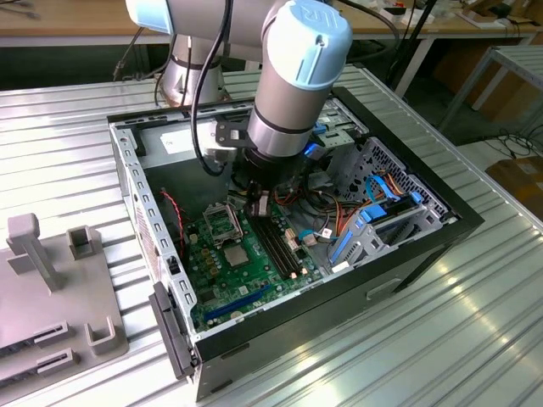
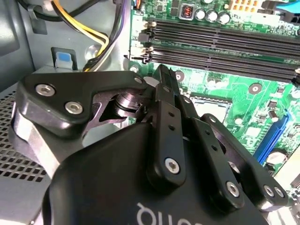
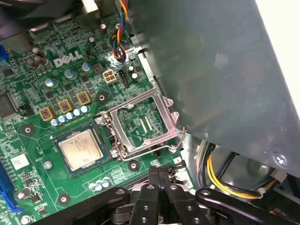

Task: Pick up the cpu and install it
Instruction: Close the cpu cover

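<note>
A: CPU (image 1: 237,254) status, exterior view?
B: It sits flat in its seat on the green motherboard (image 1: 254,280) inside the open PC case (image 1: 424,246), just beside the raised socket frame (image 1: 222,222). My arm hangs over the board; the gripper (image 1: 259,206) sits low near the memory slots (image 1: 278,246).
A: First wrist view?
B: The CPU (image 3: 81,149) lies silver side up, apart from my fingers (image 3: 157,180). The socket frame (image 3: 143,123) stands tilted open beside it.
A: Fingers?
B: Pressed together, holding nothing.
A: Second wrist view?
B: My closed fingers (image 2: 164,86) point at the board, close to the memory slots (image 2: 220,44). Yellow cables (image 2: 89,28) run alongside.
</note>
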{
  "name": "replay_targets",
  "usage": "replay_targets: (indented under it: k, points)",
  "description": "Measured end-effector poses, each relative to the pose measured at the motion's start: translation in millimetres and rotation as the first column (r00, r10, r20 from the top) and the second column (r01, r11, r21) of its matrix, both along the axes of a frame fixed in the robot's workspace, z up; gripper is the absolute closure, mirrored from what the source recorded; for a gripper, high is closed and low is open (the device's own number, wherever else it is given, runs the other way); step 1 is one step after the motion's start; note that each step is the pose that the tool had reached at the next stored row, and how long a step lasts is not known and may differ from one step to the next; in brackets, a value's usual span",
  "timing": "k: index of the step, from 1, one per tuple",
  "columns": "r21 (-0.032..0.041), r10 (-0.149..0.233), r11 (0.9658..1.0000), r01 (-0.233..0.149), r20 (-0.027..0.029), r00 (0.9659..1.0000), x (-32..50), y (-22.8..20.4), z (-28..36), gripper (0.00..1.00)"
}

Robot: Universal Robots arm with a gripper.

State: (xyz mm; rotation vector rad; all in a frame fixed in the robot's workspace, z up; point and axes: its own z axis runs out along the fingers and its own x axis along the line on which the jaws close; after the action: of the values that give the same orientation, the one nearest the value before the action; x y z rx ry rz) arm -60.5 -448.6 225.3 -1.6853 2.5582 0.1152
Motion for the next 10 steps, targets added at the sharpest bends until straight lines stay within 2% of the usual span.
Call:
replay_targets:
  k: [2,5,10]
  points:
    - [0.0008,0.004,1.0,-0.004,0.0,1.0,1.0,2.2,0.0,0.89]
    - [0.001,0.018,0.9998,-0.018,0.0,0.9998,1.2,10.4,-0.1,0.89]
    - [0.0011,0.03,0.9995,-0.03,-0.0001,0.9995,1.3,17.4,-0.1,0.89]
